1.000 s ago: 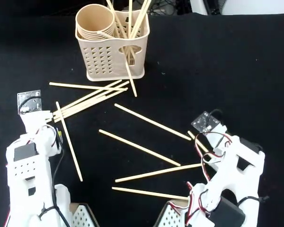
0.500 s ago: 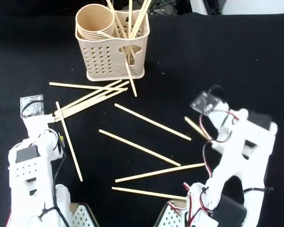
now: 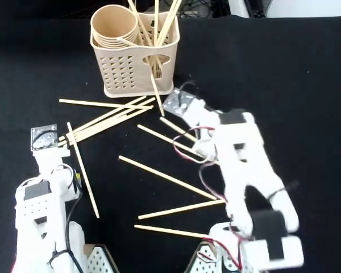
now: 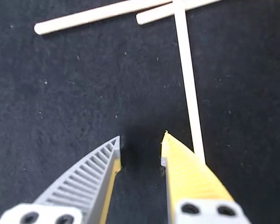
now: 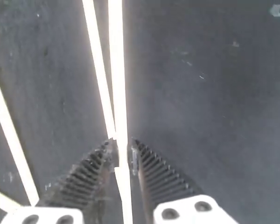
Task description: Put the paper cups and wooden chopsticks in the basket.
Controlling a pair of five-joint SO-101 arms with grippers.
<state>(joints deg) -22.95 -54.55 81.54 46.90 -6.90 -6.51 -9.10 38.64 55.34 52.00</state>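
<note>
R gripper [image 5: 123,148] clenched on chopstick [image 5: 115,70], nr basket [image 3: 137,74] | L gripper [image 4: 142,137] jaws apart over bare cloth [image 4: 60,93]

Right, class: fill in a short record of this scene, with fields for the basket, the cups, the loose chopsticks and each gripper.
basket: upright, on the side of the table away from the arm bases
paper cups: stacked inside the basket
loose chopsticks: several scattered on the table
left gripper: open, empty
right gripper: shut on a chopstick
</note>
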